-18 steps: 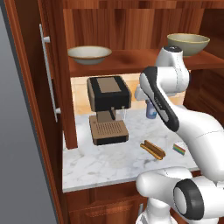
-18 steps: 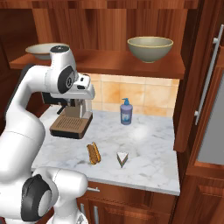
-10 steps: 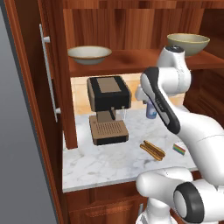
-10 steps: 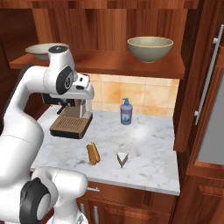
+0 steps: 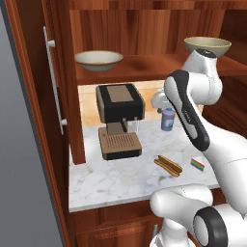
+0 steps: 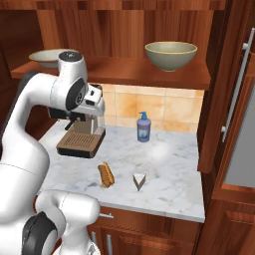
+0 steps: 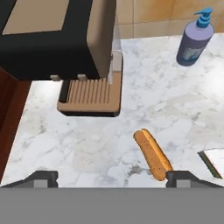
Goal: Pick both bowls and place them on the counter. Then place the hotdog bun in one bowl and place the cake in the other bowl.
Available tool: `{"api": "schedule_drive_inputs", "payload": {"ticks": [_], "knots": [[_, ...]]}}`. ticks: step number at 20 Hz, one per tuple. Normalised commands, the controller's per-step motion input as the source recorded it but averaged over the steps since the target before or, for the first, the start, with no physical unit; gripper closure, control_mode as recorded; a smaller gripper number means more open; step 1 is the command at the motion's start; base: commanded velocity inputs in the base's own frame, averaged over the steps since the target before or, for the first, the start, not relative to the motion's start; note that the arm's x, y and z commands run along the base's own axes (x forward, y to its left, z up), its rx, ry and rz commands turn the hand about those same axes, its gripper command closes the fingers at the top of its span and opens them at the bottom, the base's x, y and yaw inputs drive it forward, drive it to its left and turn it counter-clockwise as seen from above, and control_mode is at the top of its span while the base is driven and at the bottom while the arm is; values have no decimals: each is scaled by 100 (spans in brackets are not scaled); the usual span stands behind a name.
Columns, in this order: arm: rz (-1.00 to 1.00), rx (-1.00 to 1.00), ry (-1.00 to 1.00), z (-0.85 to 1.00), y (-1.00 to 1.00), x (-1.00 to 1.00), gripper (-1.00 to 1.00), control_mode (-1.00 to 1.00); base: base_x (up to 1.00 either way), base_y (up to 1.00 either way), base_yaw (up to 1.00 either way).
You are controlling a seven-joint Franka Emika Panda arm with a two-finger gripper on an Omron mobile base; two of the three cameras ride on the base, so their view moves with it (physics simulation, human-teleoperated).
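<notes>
White marble counter (image 5: 111, 183) carries the hotdog bun (image 5: 168, 165) and the striped cake slice (image 5: 197, 164), the cake just beside the bun toward the right edge, the two apart. Both bowls sit up on the wooden shelf (image 5: 140, 65): the shallow cream-grey bowl (image 5: 98, 60) on the left, above the coffee machine (image 5: 119, 118), and the deeper olive bowl (image 6: 171, 54) well apart on the right. A blue soap bottle (image 6: 143, 127) stands by the tiled wall.

From the hand view, the claw (image 7: 111, 178) hangs above the counter with its two dark fingertips (image 7: 43, 178) spread wide, nothing between them and nothing touched. The bun lies below, near the right fingertip, and a corner of the cake (image 7: 213, 161) shows at the right edge.
</notes>
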Motion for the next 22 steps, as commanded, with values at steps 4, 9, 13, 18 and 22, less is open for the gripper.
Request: {"api": "schedule_drive_inputs", "payload": {"ticks": [4, 9, 13, 18, 22], "knots": [[0, 13, 0, 25, 23, -9, -100, -100, 0, 0, 0], [-10, 12, 0, 26, 36, -1, -100, -100, 0, 0, 0], [-27, 12, 0, 20, 40, -1, -100, -100, 0, 0, 0], [-22, 19, 0, 24, 36, -1, -100, -100, 0, 0, 0], [-10, 21, 0, 33, 19, 0, -100, -100, 0, 0, 0]]}}
